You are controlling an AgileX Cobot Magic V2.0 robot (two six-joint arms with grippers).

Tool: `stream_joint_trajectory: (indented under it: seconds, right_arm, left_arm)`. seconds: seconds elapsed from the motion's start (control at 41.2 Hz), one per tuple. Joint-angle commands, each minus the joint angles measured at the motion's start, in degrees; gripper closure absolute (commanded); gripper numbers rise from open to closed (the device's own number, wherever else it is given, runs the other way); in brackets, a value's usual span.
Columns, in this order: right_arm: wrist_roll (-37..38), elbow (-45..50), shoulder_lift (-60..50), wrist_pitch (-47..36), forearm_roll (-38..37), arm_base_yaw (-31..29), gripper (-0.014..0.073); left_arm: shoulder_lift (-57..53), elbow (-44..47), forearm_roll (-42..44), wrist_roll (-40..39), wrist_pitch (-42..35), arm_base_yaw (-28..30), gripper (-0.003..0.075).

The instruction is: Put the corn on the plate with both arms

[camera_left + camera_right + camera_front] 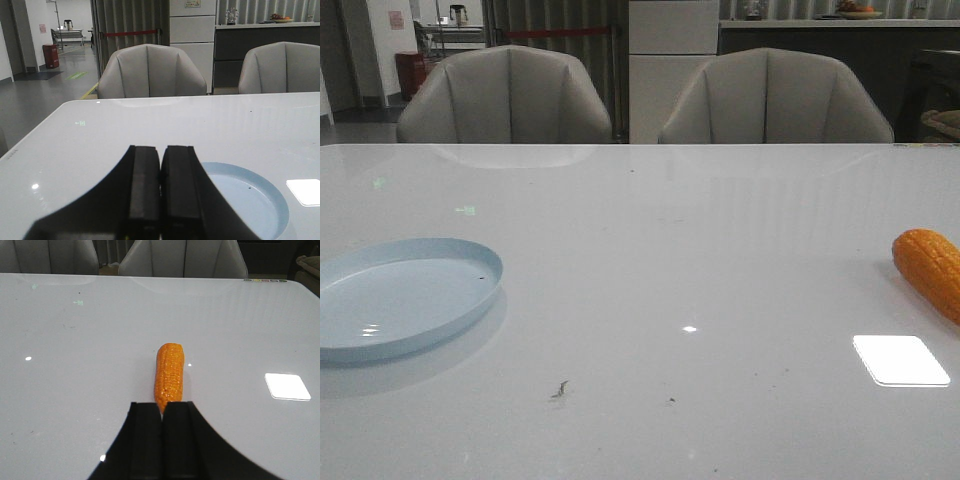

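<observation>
From my end both pincers were mostly closed with nothing in them, the left pincer (pixel 160 165) hanging over the plate (pixel 380 340) near the table's (pixel 670 230) left edge. The corn (pixel 169 374) lay flat by the right edge, just past the right pincer (pixel 162 430).

Even indoor light; overhead lamps glare on the glossy table (pixel 650 250).

no readable text, labels, signs
</observation>
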Motion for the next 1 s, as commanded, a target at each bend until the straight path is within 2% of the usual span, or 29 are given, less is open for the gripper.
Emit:
stream_joint_trajectory:
  seconds: [0.0, 0.486, 0.632, 0.972]
  right_arm:
    - [-0.13, -1.18, -1.47, -4.44, -0.45, -0.23, 0.0578]
    - [-0.32, -1.18, -1.47, -4.62, -0.66, -0.23, 0.0578]
    - [-2.41, -1.18, -1.47, -8.75, -5.87, -0.23, 0.0578]
    - [-2.36, -1.18, -1.47, -16.92, -5.88, -0.23, 0.0578]
  left_arm:
    - [-0.97, 2.09, -0.32, -0.49, -4.86, -0.08, 0.0627]
    - [-0.97, 2.09, -0.32, -0.49, -4.6, -0.08, 0.0627]
    - [-0.97, 2.09, -0.32, -0.49, -4.87, -0.08, 0.0627]
    - [-0.97, 2.09, -0.32, -0.49, -8.2, -0.08, 0.0627]
